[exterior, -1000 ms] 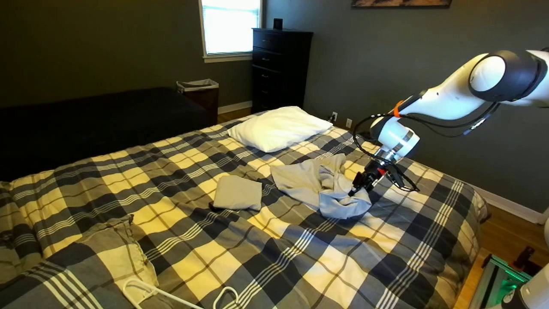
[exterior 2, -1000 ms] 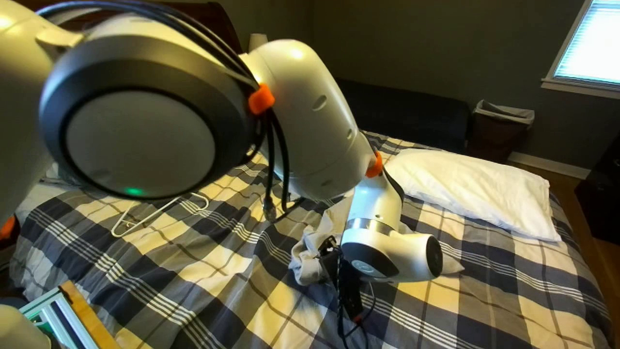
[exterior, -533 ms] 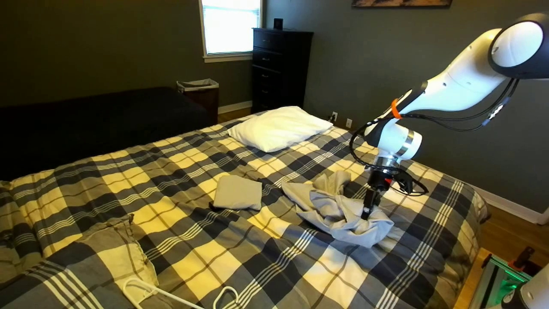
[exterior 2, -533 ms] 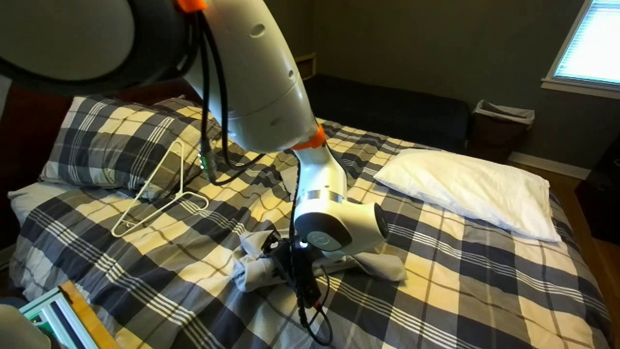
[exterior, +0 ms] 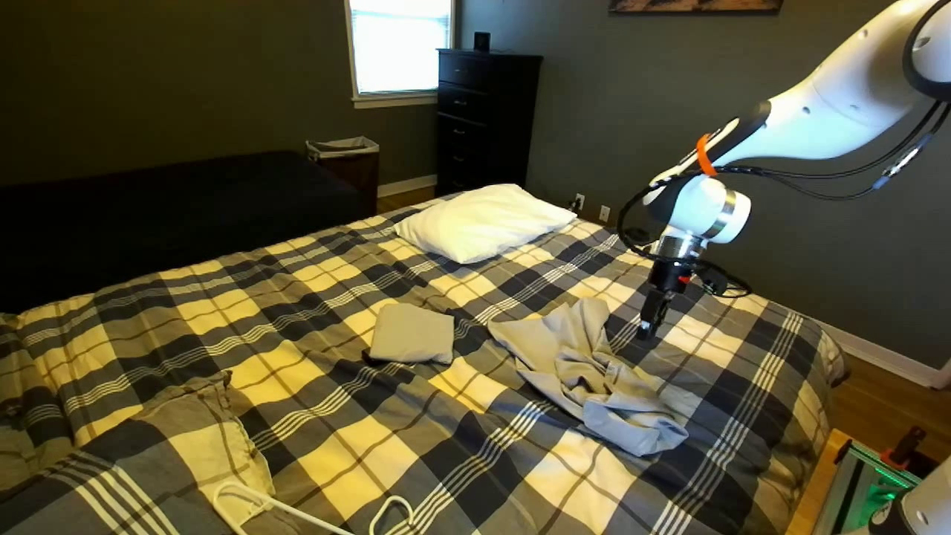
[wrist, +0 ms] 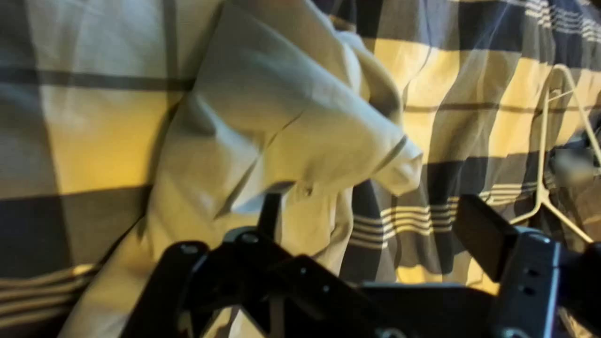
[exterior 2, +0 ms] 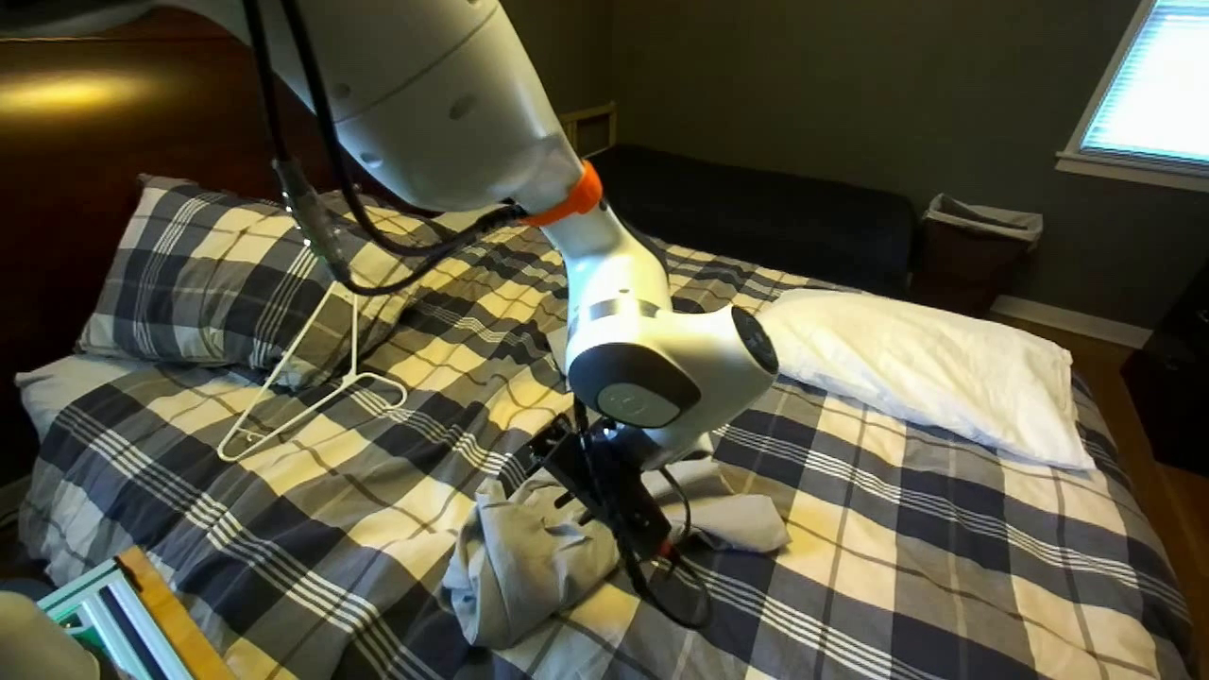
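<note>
– Being at which step?
– Probably handling the rumpled cloth (exterior: 587, 375), being without any grip; seemingly calling next for choosing a fold, lowering over it, then closing.
– Going left to right, passing what?
– Passing a hanger (exterior: 297, 511), a folded cloth (exterior: 412, 334), a pillow (exterior: 487, 223), then reaching the rumpled cloth, lying on the blanket-covered bed (exterior: 297, 357).
– Pointing which way?
– Stretching its long axis slantwise in an exterior view: pointing a flatter end upper left, a bunched end lower right.
– Spotting what farther right?
– Finding the hand (exterior: 646, 331), gripping nothing, holding its fingers (wrist: 483, 234) apart, seemingly hanging just above the rumpled cloth.
</note>
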You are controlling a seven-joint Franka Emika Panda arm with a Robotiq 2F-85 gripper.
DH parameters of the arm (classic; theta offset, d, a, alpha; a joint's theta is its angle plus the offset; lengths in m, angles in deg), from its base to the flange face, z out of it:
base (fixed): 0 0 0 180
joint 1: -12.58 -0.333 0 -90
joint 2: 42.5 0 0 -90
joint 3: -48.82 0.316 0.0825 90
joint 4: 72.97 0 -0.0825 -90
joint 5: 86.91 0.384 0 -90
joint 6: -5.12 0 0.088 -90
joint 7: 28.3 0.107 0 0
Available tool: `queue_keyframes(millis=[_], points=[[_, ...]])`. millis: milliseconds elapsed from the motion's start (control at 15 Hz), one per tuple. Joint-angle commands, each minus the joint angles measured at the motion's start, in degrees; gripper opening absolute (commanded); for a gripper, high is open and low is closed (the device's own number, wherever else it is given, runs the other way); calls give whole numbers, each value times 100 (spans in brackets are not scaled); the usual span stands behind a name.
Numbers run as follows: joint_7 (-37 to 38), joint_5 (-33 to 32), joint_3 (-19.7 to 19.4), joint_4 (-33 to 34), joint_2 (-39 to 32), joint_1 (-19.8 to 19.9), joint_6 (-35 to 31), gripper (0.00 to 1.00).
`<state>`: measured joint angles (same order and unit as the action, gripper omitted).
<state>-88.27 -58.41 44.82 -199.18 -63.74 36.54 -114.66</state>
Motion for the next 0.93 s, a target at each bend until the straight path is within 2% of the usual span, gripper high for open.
queue_keyframes(millis=[0,333,533,600,733,800,867], points=[[-343,377,-250,203,281,111,-493,100],[-761,1324,-261,914,-331,156,-1864,100],[-840,1428,-212,1738,-1049,307,-1656,100],[-642,1192,-310,2058,-1262,303,-1583,100],[-136,1008,-463,2491,-1641,221,-2130,100],[-479,1122,-239,1913,-1141,337,-1922,100],[-336,1036,-252,2128,-1324,372,-2071,100]])
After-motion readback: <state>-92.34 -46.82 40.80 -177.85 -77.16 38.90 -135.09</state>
